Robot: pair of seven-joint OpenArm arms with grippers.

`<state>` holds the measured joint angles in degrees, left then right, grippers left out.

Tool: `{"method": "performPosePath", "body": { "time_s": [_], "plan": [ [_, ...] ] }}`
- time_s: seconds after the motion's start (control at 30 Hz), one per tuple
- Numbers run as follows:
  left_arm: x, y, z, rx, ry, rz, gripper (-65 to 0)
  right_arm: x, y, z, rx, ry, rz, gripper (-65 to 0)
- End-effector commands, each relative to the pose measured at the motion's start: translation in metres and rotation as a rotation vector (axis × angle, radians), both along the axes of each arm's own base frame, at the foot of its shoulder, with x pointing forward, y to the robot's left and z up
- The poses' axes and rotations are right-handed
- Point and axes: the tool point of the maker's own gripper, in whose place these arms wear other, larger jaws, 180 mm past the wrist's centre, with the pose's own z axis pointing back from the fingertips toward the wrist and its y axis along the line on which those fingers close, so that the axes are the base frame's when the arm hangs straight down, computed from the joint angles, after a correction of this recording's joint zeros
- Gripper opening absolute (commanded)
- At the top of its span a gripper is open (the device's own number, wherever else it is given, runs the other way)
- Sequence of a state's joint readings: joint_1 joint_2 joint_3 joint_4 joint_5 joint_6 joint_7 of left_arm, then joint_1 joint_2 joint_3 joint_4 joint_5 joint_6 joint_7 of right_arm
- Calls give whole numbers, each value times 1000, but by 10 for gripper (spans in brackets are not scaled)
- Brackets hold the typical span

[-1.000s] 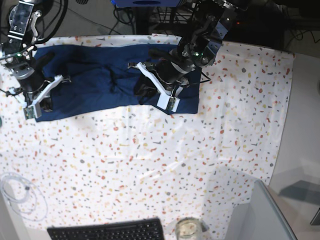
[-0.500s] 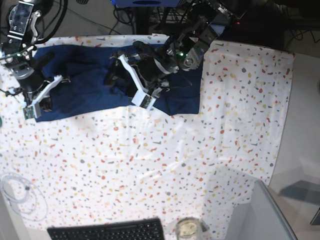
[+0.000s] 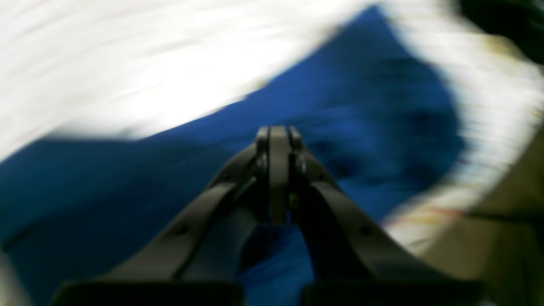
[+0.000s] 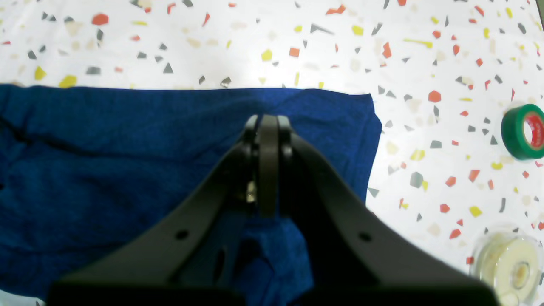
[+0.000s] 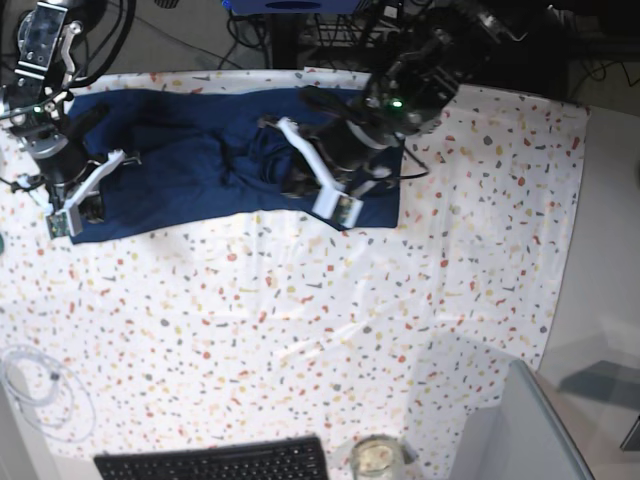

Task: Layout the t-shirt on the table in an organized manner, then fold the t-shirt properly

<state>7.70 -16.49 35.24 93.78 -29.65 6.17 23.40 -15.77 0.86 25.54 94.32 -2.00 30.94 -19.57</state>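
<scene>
The dark navy t-shirt (image 5: 180,170) lies spread in a long band across the back of the speckled table (image 5: 300,320), bunched into folds near its middle. My left gripper (image 5: 292,183) hangs over the shirt's right half. In the blurred left wrist view its jaws (image 3: 278,140) are pressed together above blue cloth (image 3: 106,178); whether any fabric is pinched does not show. Near the shirt's front left corner my right gripper (image 5: 93,208) is shut. Its tips (image 4: 267,125) hover over the t-shirt (image 4: 85,170), just inside the front edge.
A green tape roll (image 4: 525,131) and a clear spool (image 4: 510,265) lie on the table (image 4: 255,34) beside the shirt's corner. At the front edge are a black keyboard (image 5: 215,460), a glass jar (image 5: 375,458), a white cable coil (image 5: 40,395) and a grey bin (image 5: 520,430).
The left arm swung left over the shirt with its jaws apart, then came back right with them shut, leaving the middle fabric more bunched. The right arm has stayed still.
</scene>
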Motion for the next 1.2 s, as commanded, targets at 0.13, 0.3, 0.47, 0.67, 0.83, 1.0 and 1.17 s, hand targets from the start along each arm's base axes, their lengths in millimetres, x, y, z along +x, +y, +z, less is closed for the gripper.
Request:
{"method": "performPosePath", "body": {
  "time_s": [0.13,0.3,0.47,0.67,0.83,1.0,1.17],
  "plan": [
    [11,41,0,59,-28,70,-650,9,-1,12,-1,-51,3,-650],
    [5,46,-17,84,12,79,-650,11,0,13,0,-54,6,-650],
    [-15,26,-34,97,59,-1,-650,10,-2,13,-2,-54,1,-650],
    [-44,-18,-25,87,32,-218,-650,11,-1,13,-1,-54,4,-650],
    [-62,-34,-10,56,13,-303,-650,11,-1,13,-1,-54,4,-650],
    [-71,-34,7,17,-19,-385,-650,11,2,15,-3,-59,13,-650],
    [-38,57,0,136,-8,-105,-650,6,56,27,14,-80,164,-647]
  ]
}}
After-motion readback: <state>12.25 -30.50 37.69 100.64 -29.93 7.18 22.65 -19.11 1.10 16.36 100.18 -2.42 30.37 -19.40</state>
